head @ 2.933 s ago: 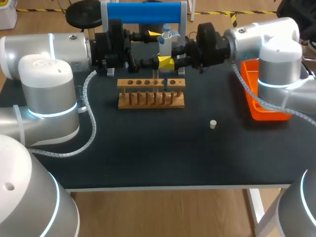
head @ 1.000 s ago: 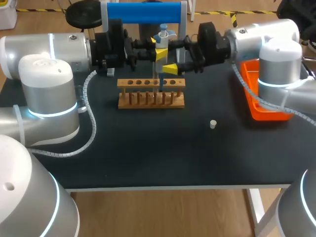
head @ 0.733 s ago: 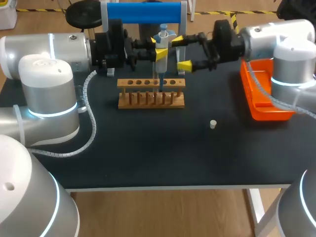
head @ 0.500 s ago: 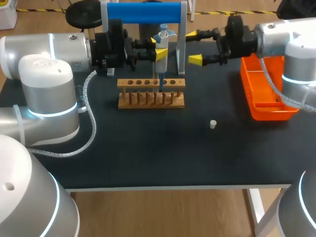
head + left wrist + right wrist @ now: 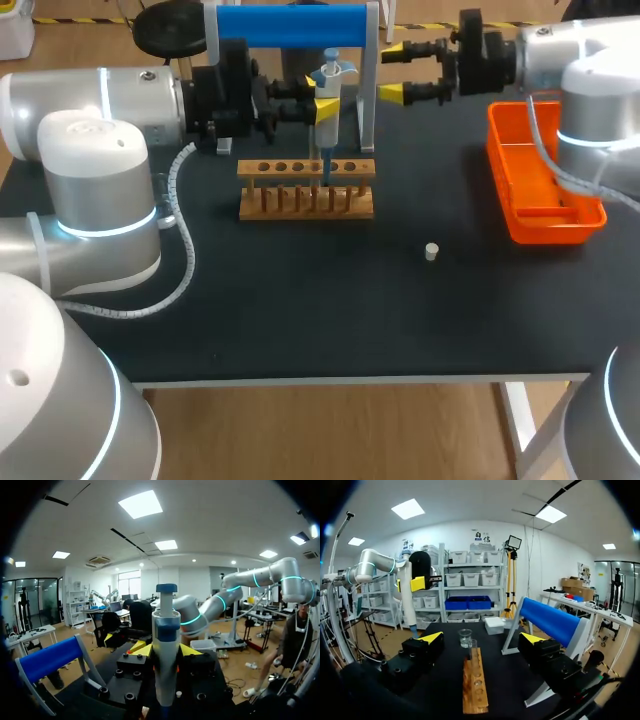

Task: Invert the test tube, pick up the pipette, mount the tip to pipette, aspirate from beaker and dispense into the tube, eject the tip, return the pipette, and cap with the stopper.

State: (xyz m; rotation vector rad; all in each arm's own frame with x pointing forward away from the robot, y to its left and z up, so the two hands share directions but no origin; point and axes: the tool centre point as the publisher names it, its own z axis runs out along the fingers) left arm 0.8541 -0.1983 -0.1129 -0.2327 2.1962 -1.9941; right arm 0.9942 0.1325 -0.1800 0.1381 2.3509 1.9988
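Note:
My left gripper is shut on the white pipette, which stands upright with its blue plunger on top. In the left wrist view the pipette rises between the yellow fingertips. Its blue tip hangs level with the wooden rack. From the right wrist, the pipette hangs beside the rack, clear of the glass test tube upright in it. A beaker stands past the rack's end. My right gripper is open and empty, right of the pipette. A white stopper lies on the table.
An orange tray sits at the right side of the black table. A stand with a blue roller is behind the rack, just left of my right gripper. The beaker is hidden in the head view.
My right gripper has let go of the pipette, spread wide and drawn back to the right and rear. The left gripper and pipette have stayed put.

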